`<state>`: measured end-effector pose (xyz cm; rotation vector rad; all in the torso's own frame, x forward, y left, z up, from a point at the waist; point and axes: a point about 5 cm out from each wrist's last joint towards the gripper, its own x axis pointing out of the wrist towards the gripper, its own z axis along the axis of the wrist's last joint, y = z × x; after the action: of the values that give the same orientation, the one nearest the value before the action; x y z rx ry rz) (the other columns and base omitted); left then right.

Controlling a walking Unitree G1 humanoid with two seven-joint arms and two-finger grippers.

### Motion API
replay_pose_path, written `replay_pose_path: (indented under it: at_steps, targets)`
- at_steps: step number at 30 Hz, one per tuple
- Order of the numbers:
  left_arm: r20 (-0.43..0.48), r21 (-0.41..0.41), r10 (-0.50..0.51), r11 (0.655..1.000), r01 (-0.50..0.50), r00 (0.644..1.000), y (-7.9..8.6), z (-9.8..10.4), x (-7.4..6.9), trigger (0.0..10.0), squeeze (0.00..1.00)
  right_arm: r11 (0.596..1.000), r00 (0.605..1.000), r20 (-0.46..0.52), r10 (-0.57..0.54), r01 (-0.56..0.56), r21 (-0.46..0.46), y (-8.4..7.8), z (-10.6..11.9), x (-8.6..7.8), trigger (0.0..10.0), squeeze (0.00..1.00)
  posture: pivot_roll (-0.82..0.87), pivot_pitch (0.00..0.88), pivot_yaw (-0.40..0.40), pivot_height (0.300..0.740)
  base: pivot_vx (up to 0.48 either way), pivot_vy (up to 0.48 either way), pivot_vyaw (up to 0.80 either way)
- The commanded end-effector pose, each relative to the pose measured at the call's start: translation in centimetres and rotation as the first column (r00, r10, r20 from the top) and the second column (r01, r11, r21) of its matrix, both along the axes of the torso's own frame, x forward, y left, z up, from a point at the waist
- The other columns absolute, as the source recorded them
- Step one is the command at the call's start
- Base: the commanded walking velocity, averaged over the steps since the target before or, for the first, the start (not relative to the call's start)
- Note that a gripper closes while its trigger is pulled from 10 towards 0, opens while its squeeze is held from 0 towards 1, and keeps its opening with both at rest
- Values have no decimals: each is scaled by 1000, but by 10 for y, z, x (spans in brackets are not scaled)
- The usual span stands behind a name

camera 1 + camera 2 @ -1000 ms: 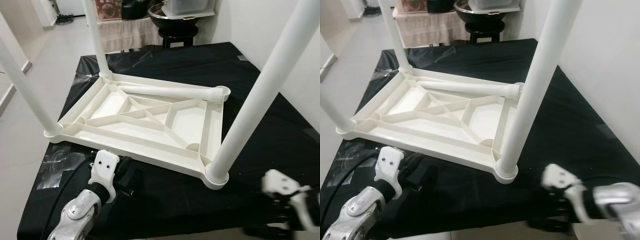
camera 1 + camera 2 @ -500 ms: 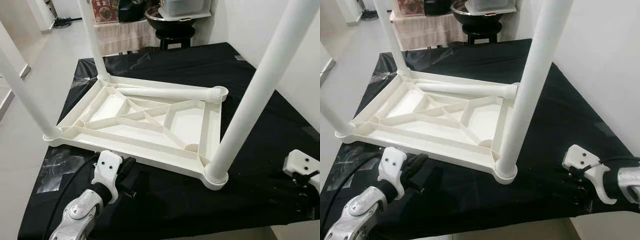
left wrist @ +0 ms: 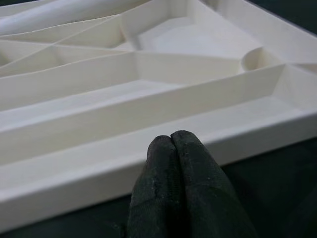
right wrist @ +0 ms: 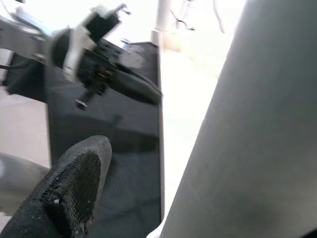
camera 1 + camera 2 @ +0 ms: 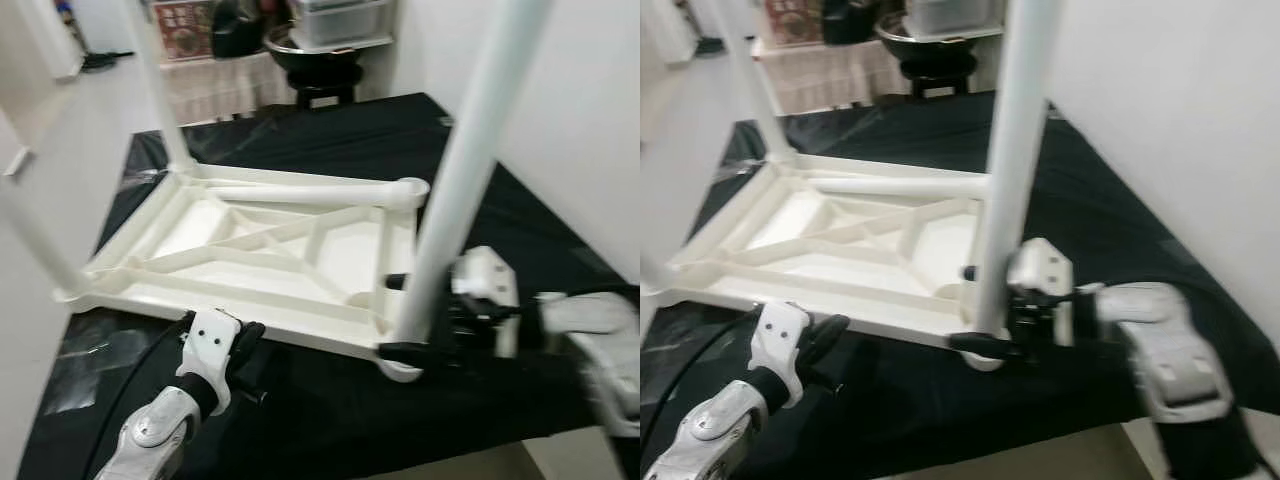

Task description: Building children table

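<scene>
My right gripper (image 5: 398,318): fingers spread around the near table leg (image 5: 452,190).
My left gripper (image 3: 179,186): fingers pressed together, beside the tabletop rim (image 3: 148,163).
Around: black worktop (image 5: 330,400).

I can read no text, label, brand or number anywhere before me; the red-patterned thing (image 5: 187,15) at the far end is too blurred to make out any words.
</scene>
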<state>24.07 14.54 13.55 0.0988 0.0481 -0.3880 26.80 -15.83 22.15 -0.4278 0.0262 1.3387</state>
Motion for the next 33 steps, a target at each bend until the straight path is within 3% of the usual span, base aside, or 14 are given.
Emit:
replay_pose_path:
  at_steps: [1,2,4,9,11,15,16,17,18,20,21,22,29,33]
  targets:
    - [-15,8,0,1000,0,1000,1,-2,-2,10000,0,992,992,-1,127,-127,-2,22,-1,-6,10000,0,13,169,41,740,0,0,0]
    - [-15,8,0,1000,0,1000,1,-2,-2,10000,0,992,992,-1,127,-127,-2,22,-1,-6,10000,0,13,169,41,740,0,0,0]
    - [-15,10,1,1000,-1,1000,1,-2,-3,10000,0,971,971,-22,239,-239,21,42,0,-13,10000,0,23,173,34,740,0,0,0]
    - [-15,11,2,1000,-2,1000,1,-2,-3,10000,0,963,963,-27,268,-268,26,48,0,-15,10000,0,23,173,34,740,0,0,0]
    - [-17,15,7,1000,-7,1000,1,-2,-5,10000,0,936,937,-37,348,-345,64,62,8,-20,10000,0,35,176,32,740,0,0,0]
    - [-18,18,7,1000,-7,1000,1,-2,-5,10000,0,948,947,-39,318,-318,2,52,4,-11,10000,0,36,176,32,740,0,0,0]
    - [-19,20,5,1000,-5,1000,1,-3,-6,10000,0,953,959,-54,279,-284,-108,35,-2,-1,10000,0,34,176,31,740,0,0,0]
    - [-19,20,5,1000,-5,1000,1,-3,-6,10000,0,953,959,-54,279,-284,-108,35,-2,-1,10000,0,34,176,31,740,0,0,0]
    - [-20,21,4,1000,-3,1000,1,-3,-6,10000,0,945,965,-52,256,-261,-197,24,-6,5,10000,0,32,176,31,740,0,0,0]
    - [-21,22,0,1000,1,1000,0,-4,-6,10000,0,911,970,-54,237,-241,-335,6,-8,15,10000,0,30,177,22,740,0,0,0]
    - [-21,22,0,1000,1,1000,0,-4,-6,10000,0,911,970,-54,237,-241,-335,6,-8,15,10000,0,30,177,22,740,0,0,0]
    - [-22,22,-3,1000,3,1000,-1,-4,-7,10000,0,874,970,-62,233,-238,-424,-6,-5,23,10000,0,33,178,13,740,0,0,0]
    - [-24,19,7,1000,-7,1000,-4,-6,-10,10000,0,823,971,-56,233,-228,-520,-12,1,40,10000,0,35,180,-14,740,0,0,0]
    - [-25,8,25,1000,-24,999,-3,-6,-11,10000,0,782,978,7,207,-162,-602,-11,1,55,10000,0,17,179,-24,740,0,0,0]
